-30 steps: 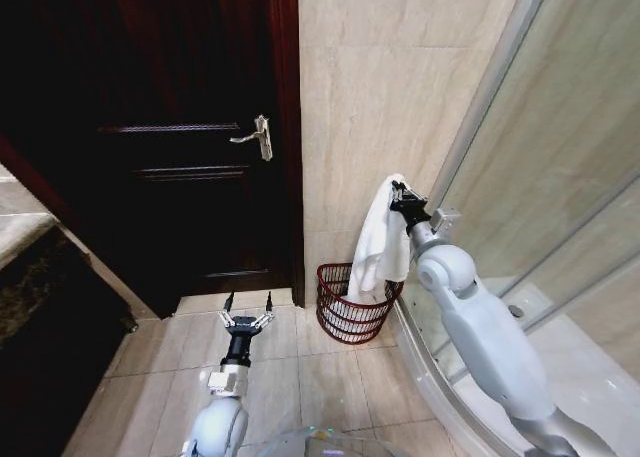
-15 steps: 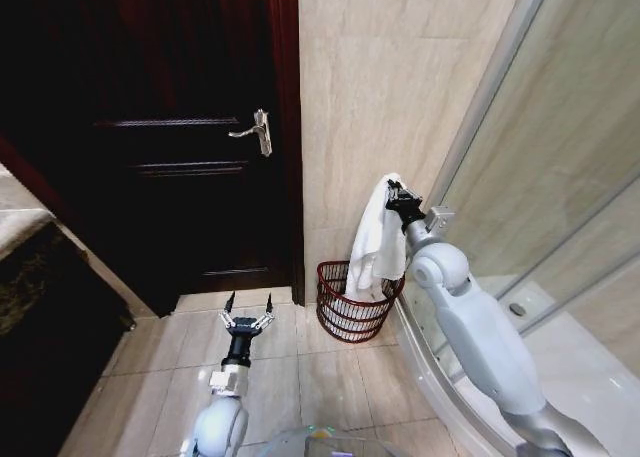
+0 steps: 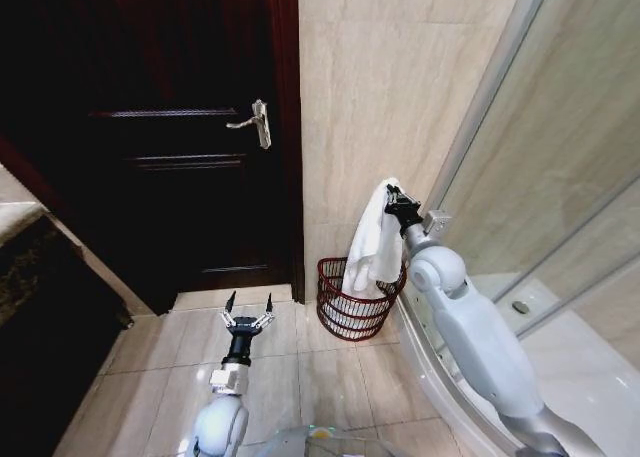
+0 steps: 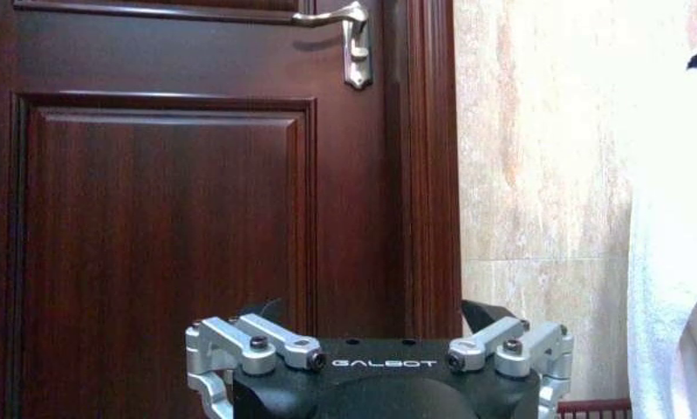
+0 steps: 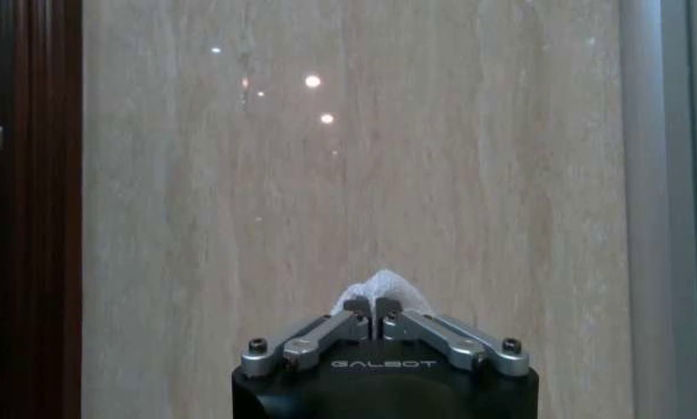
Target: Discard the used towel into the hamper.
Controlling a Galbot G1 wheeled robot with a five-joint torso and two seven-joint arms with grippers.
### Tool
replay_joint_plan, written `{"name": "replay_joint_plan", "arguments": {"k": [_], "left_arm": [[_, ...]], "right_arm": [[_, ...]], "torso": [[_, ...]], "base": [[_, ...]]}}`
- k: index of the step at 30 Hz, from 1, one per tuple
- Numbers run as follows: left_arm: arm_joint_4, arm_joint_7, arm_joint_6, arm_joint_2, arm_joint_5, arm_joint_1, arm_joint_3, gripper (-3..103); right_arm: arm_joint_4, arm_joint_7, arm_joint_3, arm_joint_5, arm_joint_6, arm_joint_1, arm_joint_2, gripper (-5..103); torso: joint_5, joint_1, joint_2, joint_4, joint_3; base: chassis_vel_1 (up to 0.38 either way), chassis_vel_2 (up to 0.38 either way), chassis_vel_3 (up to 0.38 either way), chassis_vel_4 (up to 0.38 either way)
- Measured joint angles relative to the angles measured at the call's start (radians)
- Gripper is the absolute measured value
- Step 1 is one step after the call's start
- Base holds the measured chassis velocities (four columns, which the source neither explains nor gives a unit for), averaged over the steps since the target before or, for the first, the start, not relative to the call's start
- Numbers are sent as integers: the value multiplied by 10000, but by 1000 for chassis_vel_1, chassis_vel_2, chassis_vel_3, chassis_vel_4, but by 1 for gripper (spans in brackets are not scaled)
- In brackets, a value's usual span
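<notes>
White towel [image 3: 372,245] is being pinched by the right end effector [image 3: 398,204] and dangled right over the red wire hamper [image 3: 355,302] beside the wall; left end effector [image 3: 248,313] is being held spread above the floor tiles [image 3: 300,377].

White towel [image 3: 372,245], dark red-brown open-weave wire hamper [image 3: 355,302], dark mahogany door [image 3: 160,127] with silver handle [image 3: 255,123], veined beige wall tiles [image 3: 390,87]
</notes>
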Motion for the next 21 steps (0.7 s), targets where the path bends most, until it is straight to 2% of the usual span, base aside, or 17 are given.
{"name": "replay_joint_plan", "arguments": {"k": [13,21], "left_arm": [[24,-39,-99,-32,-36,-58,22,100],[13,-37,-78,-34,0,-82,75,100]], "right_arm": [[-83,-223,116,-189,103,-221,7,2],[148,-308,223,-255,140,-485,-72,2]], "torso": [[0,-53,-98,0,-52],[-1,-38,-67,-1,-32]], "base": [[0,0,0,0],[-87,84,93,-101]]}}
